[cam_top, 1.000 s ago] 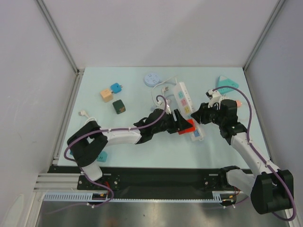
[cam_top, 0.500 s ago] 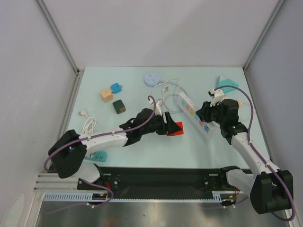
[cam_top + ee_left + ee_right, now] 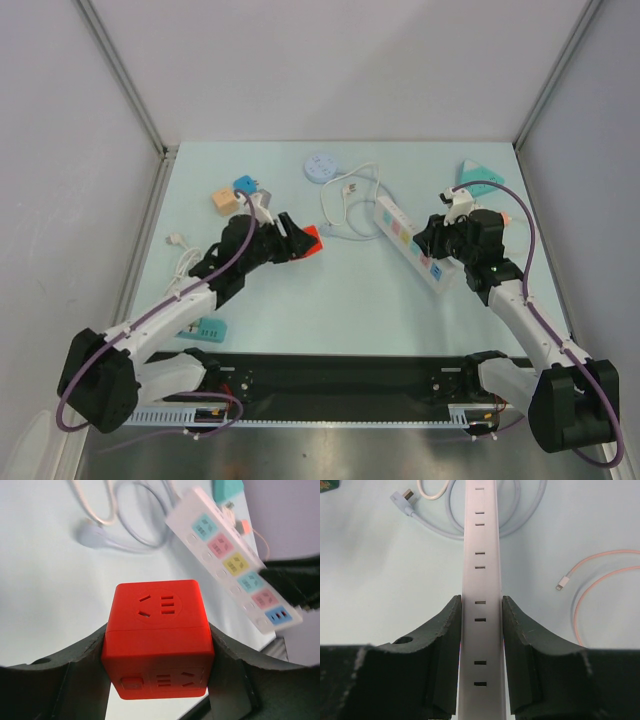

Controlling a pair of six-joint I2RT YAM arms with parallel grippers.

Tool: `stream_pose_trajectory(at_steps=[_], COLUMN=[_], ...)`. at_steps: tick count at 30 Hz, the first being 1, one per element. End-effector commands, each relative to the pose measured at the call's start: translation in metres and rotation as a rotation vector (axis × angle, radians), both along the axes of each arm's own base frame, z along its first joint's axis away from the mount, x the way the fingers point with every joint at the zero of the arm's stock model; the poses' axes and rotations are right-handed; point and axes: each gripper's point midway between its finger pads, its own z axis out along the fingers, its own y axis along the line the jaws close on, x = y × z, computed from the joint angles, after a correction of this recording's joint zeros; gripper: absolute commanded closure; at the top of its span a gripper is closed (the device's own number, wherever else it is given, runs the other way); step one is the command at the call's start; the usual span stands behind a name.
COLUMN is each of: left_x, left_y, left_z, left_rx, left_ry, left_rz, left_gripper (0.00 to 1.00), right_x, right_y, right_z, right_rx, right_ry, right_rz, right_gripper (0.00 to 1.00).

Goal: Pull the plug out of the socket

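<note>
On the left side of the table (image 3: 330, 300), the left gripper (image 3: 300, 244) squeezes a red cube plug (image 3: 157, 640) between its two fingers. Over on the right, the right gripper (image 3: 481, 607) is closed tight on the long white power strip (image 3: 395, 222). The red cube plug is well apart from the power strip. A white cord (image 3: 345, 205) lies curled between them.

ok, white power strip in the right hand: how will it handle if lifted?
Power strip likely rigid: it runs dead straight past the right hand. Smooth plastic sides, so it may pivot or slip in that narrow grip. The white cord looped by its far end looks floppy and would probably trail.
</note>
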Motion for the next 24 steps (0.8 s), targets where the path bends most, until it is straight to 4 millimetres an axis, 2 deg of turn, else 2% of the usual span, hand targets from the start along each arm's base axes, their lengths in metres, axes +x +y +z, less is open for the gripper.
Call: stream_pose_trajectory(at_steps=[1,3,4,6,7,9,10,11,17,19,20,21,22,23,24], left_x=[0.025,0.039,0.051,0.067,0.081,0.1,0.111,0.125,0.175,0.19,0.19,0.194,0.199,0.206,0.207], left_y=[0.044,0.059,0.076,0.089,0.104,0.117,0.129,0.134,0.164,0.175,0.179,0.181,0.195,0.198,0.199], left_z=[0.007,0.004,0.003,0.004,-0.006,0.0,-0.015,-0.005,-0.015,-0.012,-0.03,-0.035,-0.038,-0.035,-0.049], left_rx=[0.052,0.039,0.027,-0.007,-0.012,-0.016,0.004,0.014,0.011,0.004,0.022,0.031,0.033,0.039,0.05], left_ry=[-0.039,-0.016,-0.003,0.012,0.04,0.033,0.077,0.057,0.118,0.115,0.176,0.189,0.201,0.194,0.232], left_rz=[0.134,0.188,0.236,0.276,0.319,0.358,0.388,0.403,0.47,0.498,0.506,0.51,0.536,0.538,0.539], left_gripper=[1.0,1.0,1.0,1.0,1.0,1.0,1.0,1.0,1.0,1.0,1.0,1.0,1.0,1.0,1.0], right_x=[0.01,0.01,0.01,0.01,0.01,0.01,0.01,0.01,0.01,0.01,0.009,0.009,0.009,0.01,0.009], right_y=[0.004,0.005,0.005,0.006,0.006,0.005,0.005,0.006,0.006,0.007,0.007,0.008,0.008,0.007,0.008], right_z=[0.037,0.037,0.036,0.036,0.037,0.036,0.036,0.036,0.037,0.038,0.037,0.037,0.037,0.036,0.036], right_rx=[0.028,0.031,0.028,0.03,0.03,0.029,0.03,0.032,0.036,0.039,0.04,0.041,0.04,0.041,0.04], right_ry=[-0.136,-0.133,-0.133,-0.129,-0.131,-0.131,-0.131,-0.128,-0.129,-0.13,-0.127,-0.125,-0.125,-0.123,-0.122], right_rz=[0.018,0.019,0.02,0.024,0.024,0.02,0.021,0.022,0.027,0.028,0.031,0.032,0.032,0.032,0.035], right_gripper=[1.0,1.0,1.0,1.0,1.0,1.0,1.0,1.0,1.0,1.0,1.0,1.0,1.0,1.0,1.0])
